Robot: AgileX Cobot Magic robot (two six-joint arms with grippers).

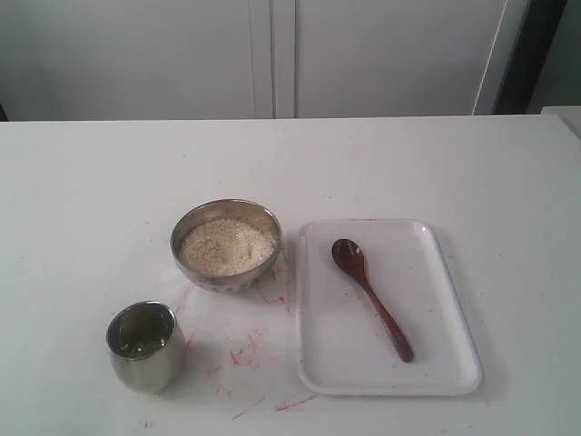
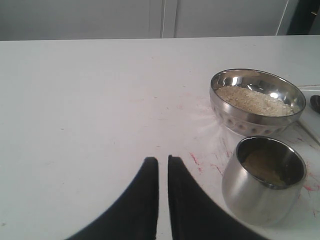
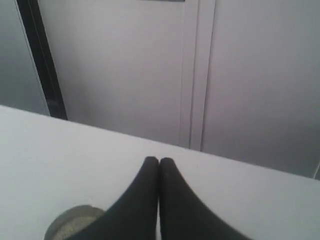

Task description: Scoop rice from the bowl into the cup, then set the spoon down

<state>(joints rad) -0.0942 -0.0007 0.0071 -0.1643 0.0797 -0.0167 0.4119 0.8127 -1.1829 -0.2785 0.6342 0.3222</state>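
Your wide, shallow, shiny steel bowl [image 1: 227, 280] sits near the middle of the white table [image 1: 91, 182], and the heap of small off-white rice grains [image 1: 226, 245] lies in it; the small, handleless steel cup [image 1: 142, 350] stands upright to the near left of the bowl, apart from it; whether any grains lie inside the cup you cannot tell; the slim, dark reddish-brown wooden spoon [image 1: 370, 295] lies flat on the white rectangular tray [image 1: 436, 309] just right of the bowl, its oval scoop at the far end and its handle slanting toward the near right; your left gripper [image 2: 161, 161] hovers over the table near the cup, its black fingers drawn together with only a thin slit between them, grasping nothing; your right gripper [image 3: 159, 161] is clenched tip to tip, empty, above the table; thin red marks [image 1: 245, 350] stain the tabletop between cup and tray.
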